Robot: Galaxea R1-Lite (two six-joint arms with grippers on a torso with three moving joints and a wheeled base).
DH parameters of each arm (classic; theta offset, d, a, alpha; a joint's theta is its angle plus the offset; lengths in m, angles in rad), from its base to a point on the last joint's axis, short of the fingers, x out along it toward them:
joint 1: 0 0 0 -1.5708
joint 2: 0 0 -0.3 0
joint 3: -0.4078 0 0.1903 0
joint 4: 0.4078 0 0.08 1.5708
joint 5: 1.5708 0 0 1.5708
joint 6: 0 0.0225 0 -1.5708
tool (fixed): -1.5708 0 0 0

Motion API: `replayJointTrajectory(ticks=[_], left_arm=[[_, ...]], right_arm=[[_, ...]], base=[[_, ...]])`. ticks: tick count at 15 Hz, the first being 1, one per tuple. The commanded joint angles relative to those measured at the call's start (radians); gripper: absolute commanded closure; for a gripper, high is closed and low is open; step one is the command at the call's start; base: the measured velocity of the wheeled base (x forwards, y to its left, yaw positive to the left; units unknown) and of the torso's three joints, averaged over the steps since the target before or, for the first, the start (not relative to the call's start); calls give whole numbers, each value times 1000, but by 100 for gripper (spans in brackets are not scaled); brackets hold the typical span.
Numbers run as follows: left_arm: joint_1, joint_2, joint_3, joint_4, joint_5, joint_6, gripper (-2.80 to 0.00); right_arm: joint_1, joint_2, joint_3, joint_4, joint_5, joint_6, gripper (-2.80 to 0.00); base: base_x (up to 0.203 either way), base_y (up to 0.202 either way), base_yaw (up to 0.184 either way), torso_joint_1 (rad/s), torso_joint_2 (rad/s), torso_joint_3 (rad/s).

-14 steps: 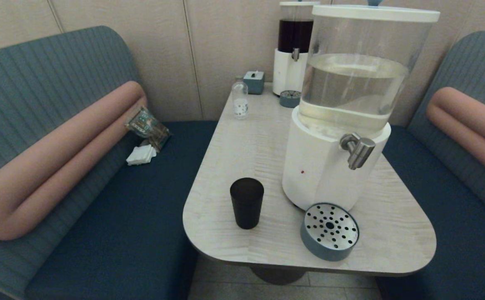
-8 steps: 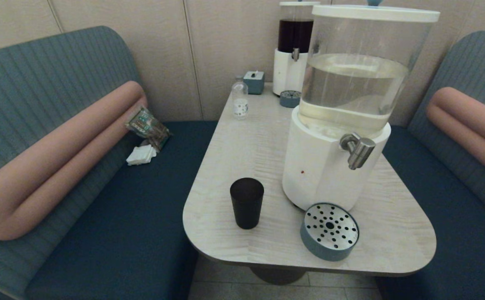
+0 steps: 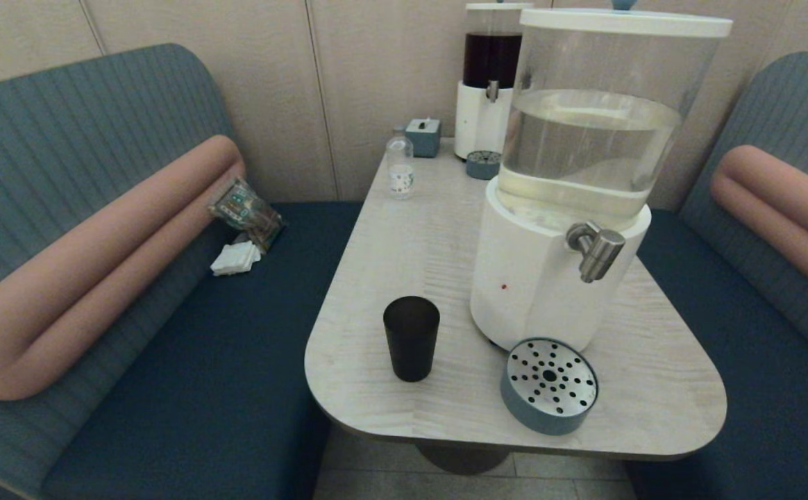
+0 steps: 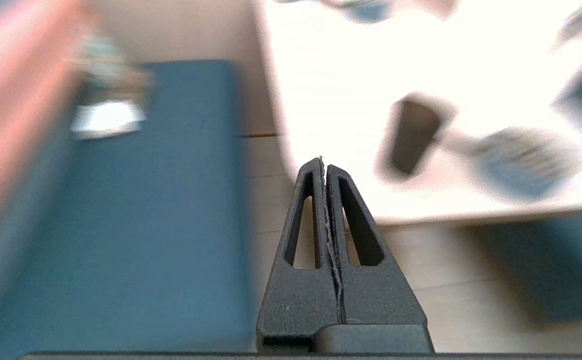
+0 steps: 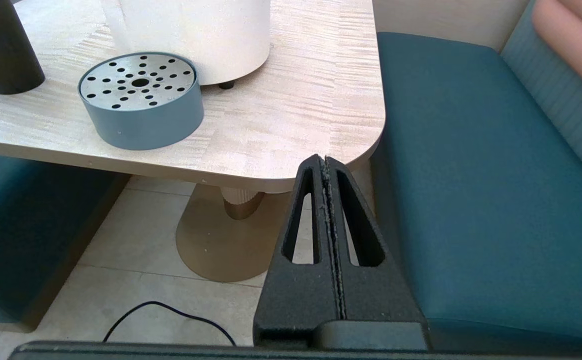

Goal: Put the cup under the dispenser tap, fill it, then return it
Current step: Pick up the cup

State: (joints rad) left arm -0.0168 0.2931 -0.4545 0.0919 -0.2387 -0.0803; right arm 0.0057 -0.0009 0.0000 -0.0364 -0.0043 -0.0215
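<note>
The matte black cup [image 3: 411,338] stands upright on the table's near left part, to the left of the big dispenser's white base [image 3: 529,278]. The brushed-metal tap [image 3: 595,250] angles down from that base, above the round perforated drip tray [image 3: 548,385]. Neither gripper shows in the head view. My left gripper [image 4: 324,162] is shut and empty, low off the table's near left edge, with the cup [image 4: 413,137] ahead of it. The right gripper [image 5: 324,160] is shut and empty, below the table's near right corner; the cup [image 5: 2,47] and drip tray [image 5: 141,100] lie beyond it.
A smaller dark-liquid dispenser [image 3: 491,76], a small clear bottle [image 3: 400,170] and a blue box [image 3: 423,136] stand at the table's far end. Blue bench seats flank the table [image 3: 404,236]; a snack packet [image 3: 246,210] and napkins [image 3: 235,258] lie on the left seat. A cable [image 5: 171,312] crosses the floor.
Nothing in the head view has moved; the cup, tap and tray stay where they were. No earlier wrist frames are given.
</note>
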Motion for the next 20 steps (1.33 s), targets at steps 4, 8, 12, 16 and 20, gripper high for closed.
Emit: replayJointTrajectory(ticks=[4,8,12,16,20], left_arm=[[-11,569,-34,-355,-220,-64,0],[-14,984,82,-902,-418,103,0],[-27,1281,255,-1406,-667,223,0],[-31,1357,229,-1441,-728,255,-280],[-58,1454,218,-1446,-742,271,-280]], right_arm=[[0,-1,15,0,0,-2,0],[0,-1,15,0,0,0,0],[0,-1,14,0,0,-1,0],[0,-1,15,0,0,-1,0],[0,-1,15,0,1,0,0]], base=[[0,0,0,0,0,0],[0,0,0,0,0,0],[0,0,0,0,0,0],[0,0,0,0,0,0],[0,0,0,0,0,0]])
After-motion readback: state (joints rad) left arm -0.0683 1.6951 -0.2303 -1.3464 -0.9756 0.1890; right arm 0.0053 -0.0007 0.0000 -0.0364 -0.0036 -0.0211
